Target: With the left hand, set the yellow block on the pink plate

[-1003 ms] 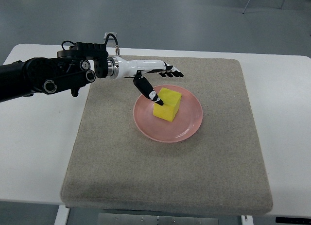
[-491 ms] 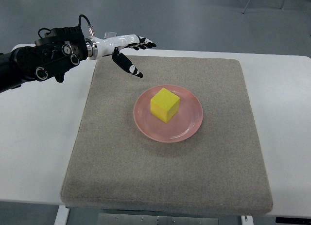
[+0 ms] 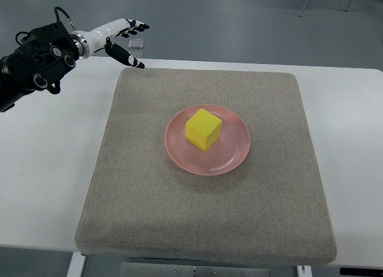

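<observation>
A white table fills most of the top view, its far edge meeting a grey floor. Laid over the middle of it is a grey-brown felt mat, roughly square, with rounded corners, reaching almost to the table's near edge.

The left arm comes in from the picture's left edge at the upper corner, a bulky black forearm with round fittings and a thin black cable looping above it. It ends in the left hand, white with black fingertips, held over the table's far left corner, just beyond the mat's far left corner. Its fingers are stretched out and spread toward the right, and the thumb angles down toward the mat's corner; the hand holds nothing and is well apart from the plate.

A pink plate, round and shallow, lies flat on the mat a little above its centre. The yellow block, a cube, sits on the plate, slightly left of the plate's middle, turned so that one corner points toward the near side.

A small pale object lies on the floor just past the table's far edge, beside the hand; what it is cannot be told
</observation>
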`<state>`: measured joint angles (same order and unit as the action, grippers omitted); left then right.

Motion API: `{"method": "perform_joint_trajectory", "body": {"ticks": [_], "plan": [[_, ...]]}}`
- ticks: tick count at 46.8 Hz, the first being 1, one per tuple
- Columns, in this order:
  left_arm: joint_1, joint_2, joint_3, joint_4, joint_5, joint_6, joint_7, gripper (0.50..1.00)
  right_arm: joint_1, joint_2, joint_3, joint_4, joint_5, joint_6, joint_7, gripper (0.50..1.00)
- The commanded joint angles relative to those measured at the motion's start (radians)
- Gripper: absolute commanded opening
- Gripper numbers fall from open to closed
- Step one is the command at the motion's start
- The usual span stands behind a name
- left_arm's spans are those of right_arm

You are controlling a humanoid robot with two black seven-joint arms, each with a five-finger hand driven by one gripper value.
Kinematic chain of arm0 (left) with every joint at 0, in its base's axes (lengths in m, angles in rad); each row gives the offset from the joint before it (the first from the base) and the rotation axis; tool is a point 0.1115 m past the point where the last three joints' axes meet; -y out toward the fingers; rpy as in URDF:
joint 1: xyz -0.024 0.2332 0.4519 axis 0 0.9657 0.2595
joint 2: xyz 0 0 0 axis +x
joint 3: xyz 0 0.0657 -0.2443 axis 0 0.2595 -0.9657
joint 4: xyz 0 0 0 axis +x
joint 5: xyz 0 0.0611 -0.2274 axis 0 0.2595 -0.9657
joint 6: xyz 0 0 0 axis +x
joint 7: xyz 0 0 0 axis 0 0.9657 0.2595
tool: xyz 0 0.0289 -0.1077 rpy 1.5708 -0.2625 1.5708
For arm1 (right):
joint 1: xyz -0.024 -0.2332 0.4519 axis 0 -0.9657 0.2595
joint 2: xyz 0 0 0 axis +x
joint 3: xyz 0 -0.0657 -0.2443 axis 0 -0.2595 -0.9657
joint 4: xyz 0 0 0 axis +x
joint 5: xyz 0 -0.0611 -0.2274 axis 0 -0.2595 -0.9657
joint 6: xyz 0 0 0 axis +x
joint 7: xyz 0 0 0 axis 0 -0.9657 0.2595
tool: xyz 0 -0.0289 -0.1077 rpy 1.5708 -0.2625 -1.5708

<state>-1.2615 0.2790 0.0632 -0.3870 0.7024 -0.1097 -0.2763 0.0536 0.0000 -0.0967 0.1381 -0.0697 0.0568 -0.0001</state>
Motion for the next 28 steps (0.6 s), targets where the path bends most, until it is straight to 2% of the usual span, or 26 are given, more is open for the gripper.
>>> {"method": "perform_joint_trajectory", "body": {"ticks": [1, 11, 17, 28], "plan": [[0.005, -0.014, 0.000, 0.039, -0.027, -0.001, 0.003, 0.943, 0.000, 0.000, 0.000, 0.000, -0.001, 0.000, 0.000, 0.924], [0.022, -0.067, -0.002, 0.129, -0.168, 0.001, 0.009, 0.934, 0.000, 0.000, 0.000, 0.000, 0.001, 0.000, 0.000, 0.924], [0.028, -0.078, -0.002, 0.138, -0.257, 0.004, 0.009, 0.934, 0.000, 0.000, 0.000, 0.000, 0.001, 0.000, 0.000, 0.924], [0.054, -0.090, -0.003, 0.137, -0.417, 0.096, 0.009, 0.932, 0.000, 0.000, 0.000, 0.000, -0.001, 0.000, 0.000, 0.924]]}}
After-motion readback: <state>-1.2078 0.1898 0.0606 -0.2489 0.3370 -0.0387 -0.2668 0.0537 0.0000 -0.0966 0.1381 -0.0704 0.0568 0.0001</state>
